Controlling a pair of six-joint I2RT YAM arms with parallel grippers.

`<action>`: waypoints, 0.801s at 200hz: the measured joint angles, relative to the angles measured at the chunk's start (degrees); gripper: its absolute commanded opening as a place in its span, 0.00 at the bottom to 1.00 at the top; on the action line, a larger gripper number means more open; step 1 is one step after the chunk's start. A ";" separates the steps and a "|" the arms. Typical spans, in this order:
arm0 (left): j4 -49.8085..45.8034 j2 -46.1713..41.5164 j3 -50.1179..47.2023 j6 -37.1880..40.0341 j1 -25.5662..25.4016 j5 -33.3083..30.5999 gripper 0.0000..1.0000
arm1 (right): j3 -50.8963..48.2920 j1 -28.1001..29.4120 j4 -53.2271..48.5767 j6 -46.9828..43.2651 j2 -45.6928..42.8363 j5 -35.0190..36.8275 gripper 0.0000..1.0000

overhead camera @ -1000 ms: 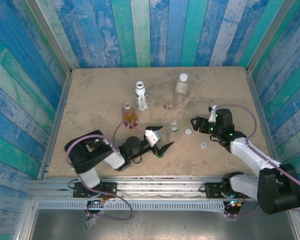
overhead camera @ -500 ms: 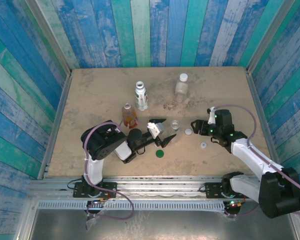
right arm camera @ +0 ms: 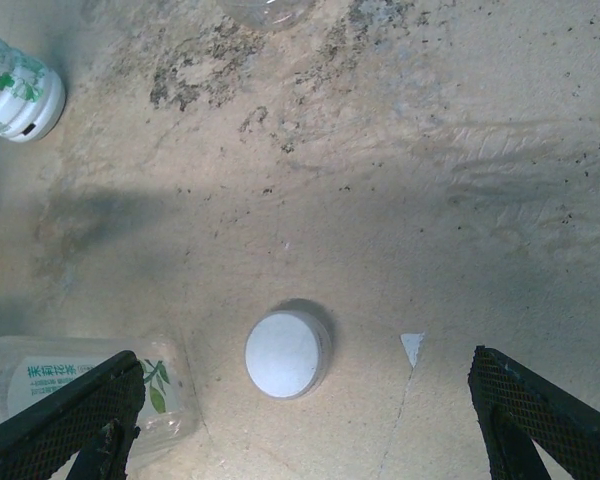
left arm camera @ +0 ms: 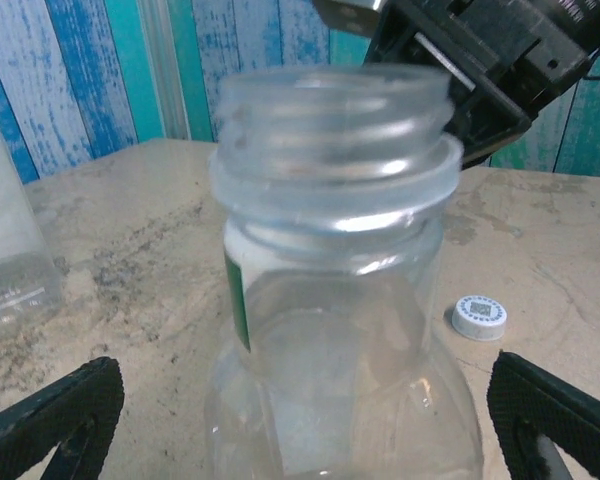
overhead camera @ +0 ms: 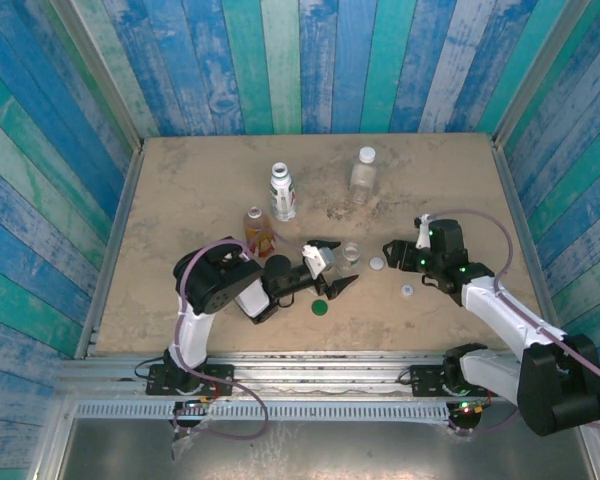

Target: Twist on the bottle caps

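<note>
Top view: sandy bench [overhead camera: 180, 200], four bottles upright. White-labelled bottle [overhead camera: 282, 192] and larger clear bottle [overhead camera: 364, 172] at the back, the clear one with a white cap on. Amber bottle [overhead camera: 256, 228] mid-left. Small clear bottle [overhead camera: 351, 252] at centre, neck open. Left end effector [overhead camera: 332, 266] lies low with fingers spread wide, just left of the small bottle and holding nothing. Green cap [overhead camera: 320, 307] is loose on the bench near its lower finger. White cap [overhead camera: 378, 264] sits just right of the small bottle, and the right end effector [overhead camera: 392, 250] is over it. Second pale cap [overhead camera: 408, 291] lies nearer the front.

Left wrist: small clear bottle [left arm camera: 335, 250] close up, uncapped, between the wide-apart fingertips [left arm camera: 50, 420], no contact visible. Second pale cap [left arm camera: 478, 317] on the bench to the right.

Right wrist: fingertips [right arm camera: 540, 420] fully spread and empty, white cap [right arm camera: 288, 353] flat on the bench between them. Small clear bottle [right arm camera: 80, 380] at lower left, white-labelled bottle [right arm camera: 15, 95] top left.
</note>
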 measured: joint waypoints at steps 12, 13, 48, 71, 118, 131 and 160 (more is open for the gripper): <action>0.02 0.50 0.31 -0.59 0.00 -0.37 1.00 | 0.00 0.00 0.28 0.00 0.28 0.17 0.87; 0.02 0.52 0.35 -0.61 0.00 -0.33 1.00 | 0.00 0.00 0.28 0.00 0.31 0.17 0.87; 0.00 0.61 1.14 -1.25 0.00 -0.76 0.98 | -0.02 0.00 1.11 0.02 0.59 0.37 0.86; -0.22 0.61 1.36 -1.46 0.00 -0.74 0.92 | -0.04 0.00 1.36 0.02 0.59 0.44 0.86; -0.33 0.61 1.33 -1.81 -0.28 -0.13 0.76 | -0.63 0.00 1.42 0.04 0.59 0.79 0.86; -0.39 0.61 1.33 -1.86 -0.37 0.17 0.70 | -0.70 0.00 1.49 0.02 0.61 0.83 0.86; -0.98 0.59 1.33 -1.33 -0.37 1.11 0.58 | -0.72 0.00 1.84 0.04 0.61 0.83 0.86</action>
